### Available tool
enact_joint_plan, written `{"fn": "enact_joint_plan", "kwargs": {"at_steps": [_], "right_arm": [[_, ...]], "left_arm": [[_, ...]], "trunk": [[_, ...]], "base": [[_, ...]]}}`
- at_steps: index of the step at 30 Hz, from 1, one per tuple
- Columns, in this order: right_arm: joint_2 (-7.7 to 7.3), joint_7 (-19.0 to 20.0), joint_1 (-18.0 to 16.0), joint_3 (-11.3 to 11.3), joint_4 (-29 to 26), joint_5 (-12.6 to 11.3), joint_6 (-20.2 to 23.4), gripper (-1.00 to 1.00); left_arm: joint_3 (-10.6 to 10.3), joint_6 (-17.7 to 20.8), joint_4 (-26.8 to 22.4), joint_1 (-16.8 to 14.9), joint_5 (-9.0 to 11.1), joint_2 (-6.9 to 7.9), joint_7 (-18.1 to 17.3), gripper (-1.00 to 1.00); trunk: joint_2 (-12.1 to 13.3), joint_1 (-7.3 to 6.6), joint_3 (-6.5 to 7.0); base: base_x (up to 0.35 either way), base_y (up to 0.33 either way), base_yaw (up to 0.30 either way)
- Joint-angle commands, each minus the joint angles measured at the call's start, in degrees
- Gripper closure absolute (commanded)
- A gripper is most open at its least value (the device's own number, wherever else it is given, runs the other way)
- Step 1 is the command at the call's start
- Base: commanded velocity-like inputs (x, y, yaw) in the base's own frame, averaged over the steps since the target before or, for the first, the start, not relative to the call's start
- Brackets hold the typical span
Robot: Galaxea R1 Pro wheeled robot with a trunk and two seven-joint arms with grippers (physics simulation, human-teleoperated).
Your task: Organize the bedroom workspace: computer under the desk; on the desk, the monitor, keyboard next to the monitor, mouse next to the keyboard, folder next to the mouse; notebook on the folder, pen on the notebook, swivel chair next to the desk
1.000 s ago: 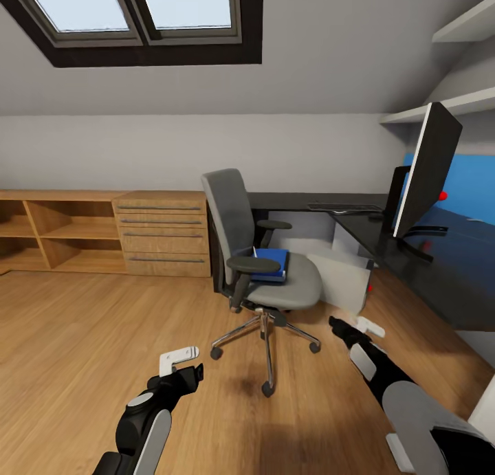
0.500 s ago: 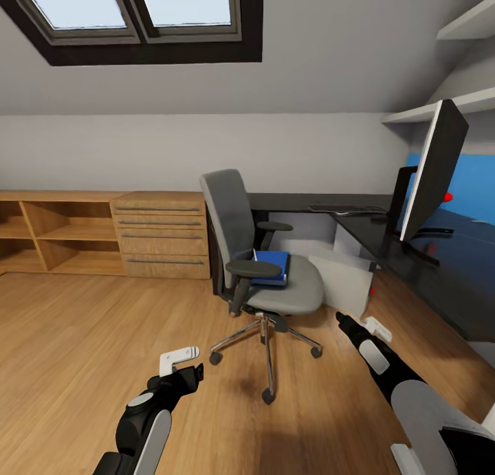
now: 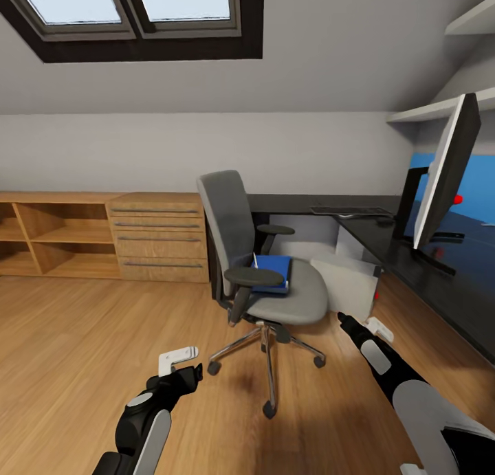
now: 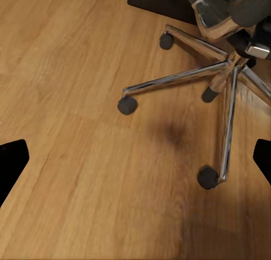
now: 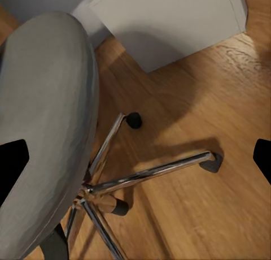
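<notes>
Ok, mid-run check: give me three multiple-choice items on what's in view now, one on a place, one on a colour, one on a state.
1. Where is the folder?
A. on the swivel chair seat
B. on the desk
C. on the floor

2. What colour is the folder?
A. red
B. blue
C. green

3. What is the left tool holding?
A. the keyboard
B. the folder
C. nothing

Answers: 1 A, it lies on the grey seat. 2 B, its cover is bright blue. 3 C, in the head view it hangs over bare wood floor, with nothing in it.
</notes>
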Motion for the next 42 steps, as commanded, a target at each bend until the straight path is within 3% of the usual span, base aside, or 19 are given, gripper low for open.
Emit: {"fn": "enact_joint_plan", "kwargs": {"at_steps": [1,9,18,36,42], "right_arm": [[-0.01,-0.14,-0.02,0.02,-0.07,-0.6,0.06,-1.0],[-0.04,-0.15,-0.02,0.02,-0.07,-0.59,0.06,-1.0],[-0.04,-0.16,-0.02,0.02,0.09,-0.54,0.06,-1.0],[-0.99,-0.29,-0.02,0.02,0.43,-0.59,0.2,-1.0],[-1.0,-0.36,-0.02,0.02,0.45,-0.59,0.41,-1.0]], "left_arm": [[-0.04,0.13,-0.06,-0.04,0.61,0.0,0.57,-1.0],[0.27,0.13,-0.03,-0.03,0.61,0.07,0.62,-1.0],[4.92,0.09,-0.05,-0.03,0.61,0.09,0.58,-1.0],[5.73,-0.48,-0.16,-0.04,0.52,0.09,0.86,-1.0],[8.06,-0.44,-0.32,-0.04,0.52,0.09,0.7,-1.0]], "trunk": [[-0.03,-0.01,-0.06],[-0.03,-0.01,-0.06],[-0.03,-0.01,-0.06],[-0.03,-0.01,-0.06],[-0.03,-0.01,-0.06]], "base": [[0.036,0.0,0.0],[0.174,0.0,0.0],[0.175,0.0,0.0],[0.233,0.0,0.0],[0.044,0.0,0.0]]}}
